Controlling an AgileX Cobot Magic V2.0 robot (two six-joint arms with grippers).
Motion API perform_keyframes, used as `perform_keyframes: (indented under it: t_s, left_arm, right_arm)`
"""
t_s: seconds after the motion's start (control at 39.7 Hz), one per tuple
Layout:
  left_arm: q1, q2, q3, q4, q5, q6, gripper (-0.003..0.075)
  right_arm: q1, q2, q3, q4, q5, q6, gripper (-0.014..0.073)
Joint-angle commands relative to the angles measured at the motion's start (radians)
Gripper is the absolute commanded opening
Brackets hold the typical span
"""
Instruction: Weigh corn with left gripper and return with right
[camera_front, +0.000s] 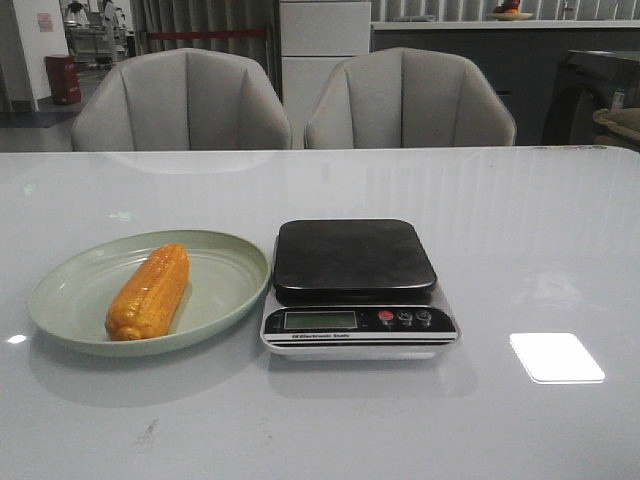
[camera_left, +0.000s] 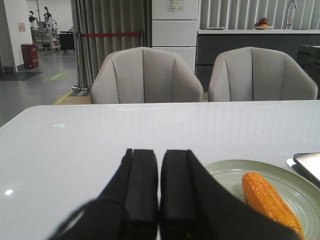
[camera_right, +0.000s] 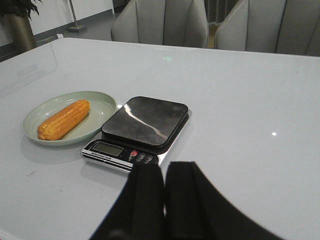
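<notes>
An orange-yellow corn cob lies on a pale green plate at the left of the table. It also shows in the left wrist view and the right wrist view. A black-topped kitchen scale stands right beside the plate, its platform bare; the right wrist view shows it too. My left gripper is shut and empty, short of the plate and to its left. My right gripper is shut and empty, near the scale's front right. Neither gripper shows in the front view.
The table is white and glossy with a bright light reflection at the front right. Two grey chairs stand behind the far edge.
</notes>
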Motion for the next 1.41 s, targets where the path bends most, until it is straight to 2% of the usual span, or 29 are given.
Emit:
perform_keyframes:
  t_s: [0.0, 0.48, 0.58, 0.78, 0.91, 0.98, 1.18, 1.38]
  left_arm:
    - [0.001, -0.022, 0.03, -0.002, -0.083, 0.0, 0.0124]
    - [0.001, -0.022, 0.03, -0.002, -0.083, 0.0, 0.0124]
    - [0.001, -0.022, 0.03, -0.002, -0.083, 0.0, 0.0124]
    - [0.001, -0.022, 0.03, -0.002, -0.083, 0.0, 0.0124]
    - [0.001, -0.022, 0.03, -0.002, -0.083, 0.0, 0.0124]
    - [0.001, -0.022, 0.03, -0.002, -0.083, 0.0, 0.0124]
    - [0.001, -0.022, 0.03, -0.002, -0.083, 0.0, 0.0124]
    - [0.001, -0.022, 0.03, -0.002, -0.083, 0.0, 0.0124]
  right_arm:
    - [-0.004, 0.007, -0.024, -0.012, -0.079, -0.01, 0.0155]
    - [-0.013, 0.007, -0.005, -0.012, -0.08, -0.01, 0.0155]
    - [-0.075, 0.007, 0.031, -0.013, -0.11, -0.01, 0.0155]
    - [-0.299, 0.007, 0.109, -0.014, -0.195, -0.01, 0.0155]
    - [-0.384, 0.007, 0.129, -0.016, -0.214, -0.01, 0.0155]
    - [-0.404, 0.007, 0.148, -0.037, -0.245, -0.01, 0.0155]
    - [-0.415, 0.007, 0.267, -0.068, -0.447, -0.01, 0.0155]
    - [-0.415, 0.007, 0.271, -0.068, -0.442, -0.01, 0.0155]
